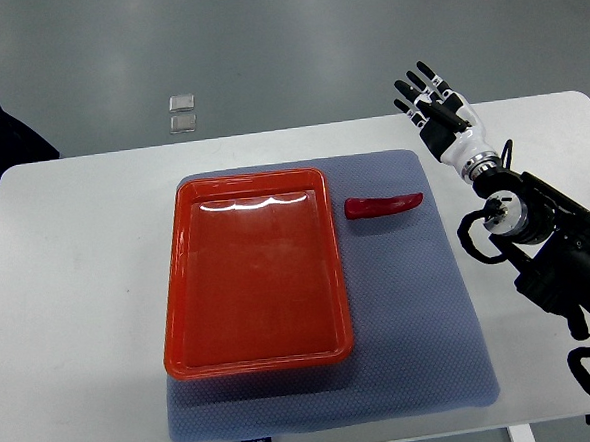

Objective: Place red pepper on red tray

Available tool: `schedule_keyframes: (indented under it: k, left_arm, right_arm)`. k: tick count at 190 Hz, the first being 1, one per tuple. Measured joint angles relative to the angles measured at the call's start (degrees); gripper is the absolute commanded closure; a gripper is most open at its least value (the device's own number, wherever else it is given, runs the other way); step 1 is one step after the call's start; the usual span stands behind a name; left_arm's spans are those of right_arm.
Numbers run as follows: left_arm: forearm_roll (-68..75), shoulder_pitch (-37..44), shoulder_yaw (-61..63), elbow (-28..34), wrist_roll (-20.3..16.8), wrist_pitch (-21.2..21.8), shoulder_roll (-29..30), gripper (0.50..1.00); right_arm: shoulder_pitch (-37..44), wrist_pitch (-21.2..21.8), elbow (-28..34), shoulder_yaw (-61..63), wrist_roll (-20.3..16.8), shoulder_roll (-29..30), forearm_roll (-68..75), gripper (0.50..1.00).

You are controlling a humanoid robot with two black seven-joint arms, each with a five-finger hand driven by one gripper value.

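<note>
Reaching is only beginning: the right hand (pixel 436 107) is hovering open and empty (upper right), while the red pepper (pixel 383 206) is lying beside the empty red tray (pixel 176 288); next, descending leftward to grasp it.

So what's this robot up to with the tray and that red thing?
It is meant to put the red pepper onto the red tray. That is not yet done: the pepper lies on the blue mat, just off the tray's right side near its far corner, and the tray holds nothing. Only the robot's right hand shows, fingers spread and empty, up beyond the pepper near the table's far edge. Nothing is touching the pepper.
</note>
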Motion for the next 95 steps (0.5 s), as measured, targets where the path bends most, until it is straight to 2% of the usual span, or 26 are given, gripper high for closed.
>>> schedule_keyframes:
  k: [95]
  left_arm:
    - [-0.1,0.8,-0.1,-0.5,-0.7,0.0,0.0,0.5]
  right_arm:
    - [0.1,0.0,0.0,0.0,0.0,-0.1,0.0,0.583]
